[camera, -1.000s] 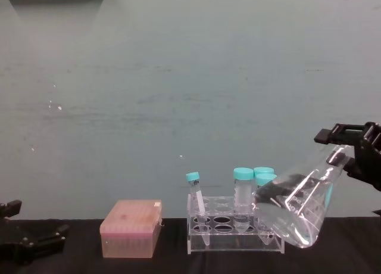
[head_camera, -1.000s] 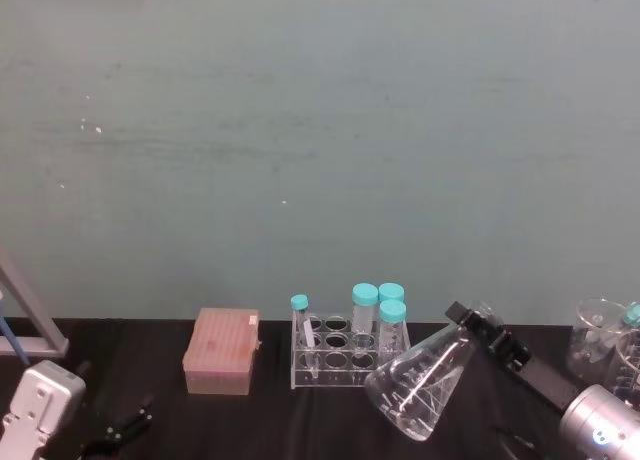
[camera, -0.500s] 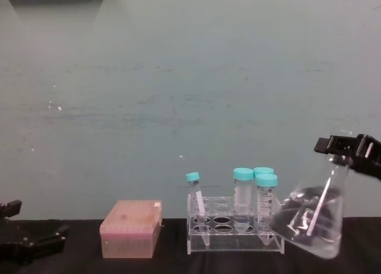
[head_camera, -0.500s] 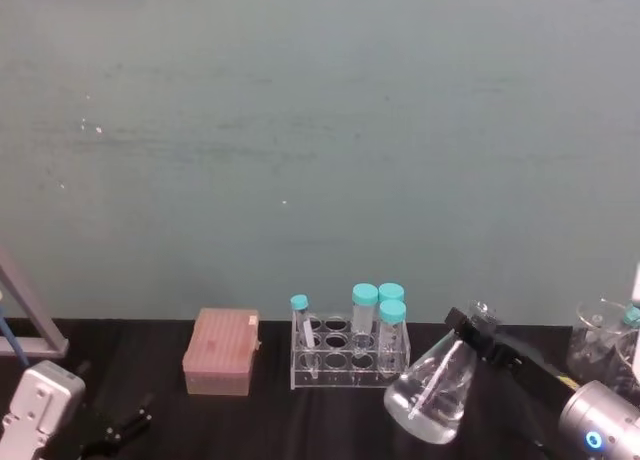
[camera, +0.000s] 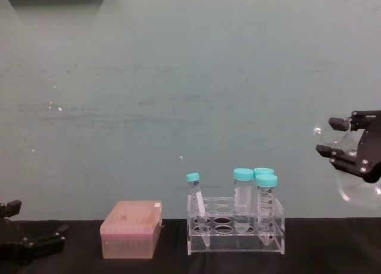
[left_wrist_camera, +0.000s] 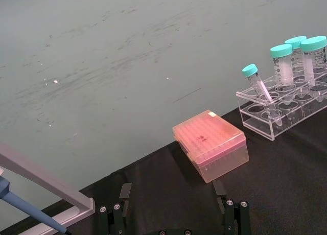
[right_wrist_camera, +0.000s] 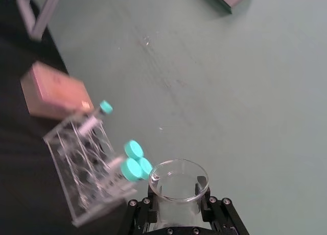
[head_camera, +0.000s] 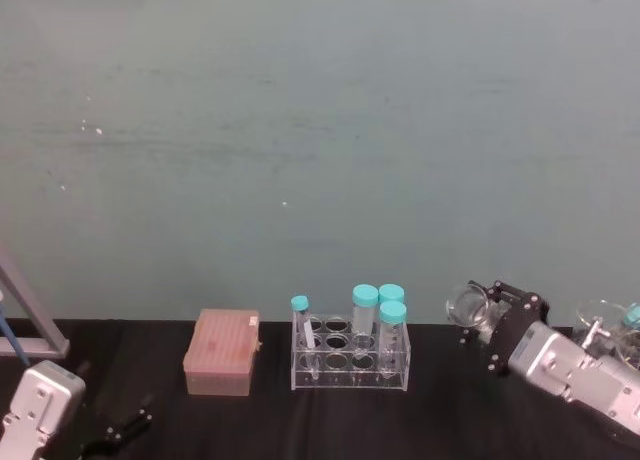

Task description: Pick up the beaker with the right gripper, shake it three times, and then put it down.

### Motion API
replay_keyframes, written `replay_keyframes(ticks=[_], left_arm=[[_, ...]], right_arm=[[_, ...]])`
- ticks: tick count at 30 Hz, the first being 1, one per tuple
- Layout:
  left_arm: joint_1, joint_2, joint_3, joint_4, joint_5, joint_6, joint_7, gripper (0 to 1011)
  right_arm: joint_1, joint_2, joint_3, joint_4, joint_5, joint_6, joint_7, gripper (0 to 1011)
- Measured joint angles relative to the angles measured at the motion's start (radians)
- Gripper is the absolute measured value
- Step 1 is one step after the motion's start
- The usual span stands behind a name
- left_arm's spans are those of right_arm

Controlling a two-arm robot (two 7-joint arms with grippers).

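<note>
I judge I'm mid-shake. The right gripper has its fingers clamped on the neck of the beaker, held above the table right of the rack, mouth tipped toward it. A second ago it hung base-down beside the rack. Next I swing back, clear of the rack. The left gripper sits open on the table.

Right gripper grips the beaker neck from both sides. Beaker rim is just beside the tube rack end holding three teal-capped tubes. Pink tip box is near the rack's opposite end.
</note>
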Motion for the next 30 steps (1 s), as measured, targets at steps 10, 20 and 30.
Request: replay_keyframes(ticks=[10,20,30], left_arm=[[0.0,0.0,0.0,0.0,0.0,0.0,0.0,1000],[0.0,0.0,0.0,0.0,0.0,0.0,0.0,1000],[0.0,0.0,0.0,0.0,0.0,0.0,0.0,1000]], right_arm=[[0.021,0.016,-0.026,0.016,-0.179,-0.043,-0.061,453],[-0.006,-0.026,0.025,0.001,-0.021,-0.002,0.052,453],[-0.06,-0.112,0.125,-0.038,0.38,0.236,0.26,453]])
